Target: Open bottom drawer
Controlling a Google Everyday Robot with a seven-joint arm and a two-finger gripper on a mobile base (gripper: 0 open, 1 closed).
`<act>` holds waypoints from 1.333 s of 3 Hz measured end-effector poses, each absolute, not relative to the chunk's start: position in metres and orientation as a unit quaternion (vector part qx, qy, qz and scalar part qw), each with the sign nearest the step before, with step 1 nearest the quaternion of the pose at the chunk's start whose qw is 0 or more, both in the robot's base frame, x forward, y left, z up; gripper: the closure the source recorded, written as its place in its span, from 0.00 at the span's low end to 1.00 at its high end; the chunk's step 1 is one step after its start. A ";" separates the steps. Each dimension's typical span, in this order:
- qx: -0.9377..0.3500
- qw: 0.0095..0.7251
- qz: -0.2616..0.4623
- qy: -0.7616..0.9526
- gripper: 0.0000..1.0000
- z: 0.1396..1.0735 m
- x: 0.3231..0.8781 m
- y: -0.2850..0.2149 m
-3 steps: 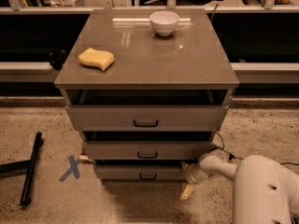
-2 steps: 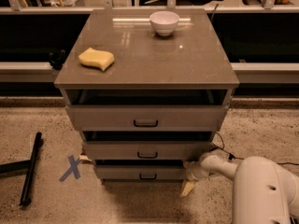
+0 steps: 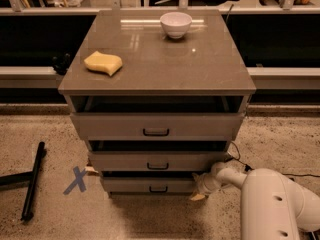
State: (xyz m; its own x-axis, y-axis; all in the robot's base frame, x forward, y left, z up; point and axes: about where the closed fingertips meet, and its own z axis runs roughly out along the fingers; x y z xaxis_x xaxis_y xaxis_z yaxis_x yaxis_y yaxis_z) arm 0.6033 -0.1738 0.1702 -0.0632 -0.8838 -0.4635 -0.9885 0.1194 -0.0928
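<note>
The bottom drawer (image 3: 150, 185) is the lowest and narrowest grey-beige front of the cabinet, with a small black loop handle (image 3: 158, 189) at its centre. It stands out a little from the cabinet body. My gripper (image 3: 199, 187) is low by the floor at the drawer's right end, to the right of the handle and apart from it. The white arm (image 3: 270, 199) reaches in from the lower right.
The middle drawer (image 3: 158, 160) and top drawer (image 3: 156, 126) sit above. A white bowl (image 3: 175, 24) and a yellow sponge (image 3: 103, 63) lie on the cabinet top. A black bar (image 3: 33, 180) and a blue X mark (image 3: 76, 179) are on the floor at left.
The gripper has shifted very slightly left toward the bottom drawer's right end. The drawers, bowl and sponge have not moved.
</note>
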 end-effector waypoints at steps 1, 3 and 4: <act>-0.649 0.212 0.105 0.723 0.69 0.191 0.598 -0.191; -0.658 0.212 0.115 0.713 1.00 0.202 0.570 -0.187; -0.660 0.208 0.124 0.711 0.82 0.202 0.556 -0.185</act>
